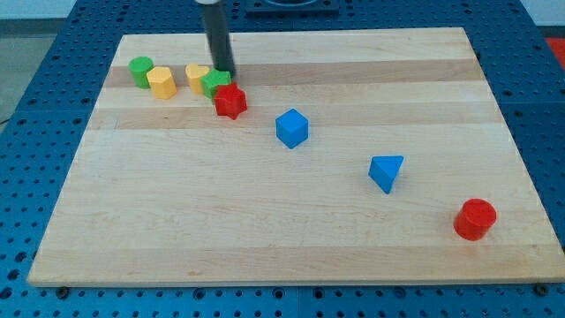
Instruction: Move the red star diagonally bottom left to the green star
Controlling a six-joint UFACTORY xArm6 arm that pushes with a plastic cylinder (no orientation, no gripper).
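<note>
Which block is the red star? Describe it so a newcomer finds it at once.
Start at the cluster of blocks near the wooden board's top-left. The red star sits at that cluster's lower right edge, touching the green star, just below my tip. It is the cluster's only red block.

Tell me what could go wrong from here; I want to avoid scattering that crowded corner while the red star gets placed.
1. My tip sits at the green star, not behind the red star; pushing now would likely move the reference block.
2. The green star seems to touch a yellow block, so it could shift too.
3. The red star lies to the view's bottom right of the green star; moving it round risks clipping the green star.
</note>
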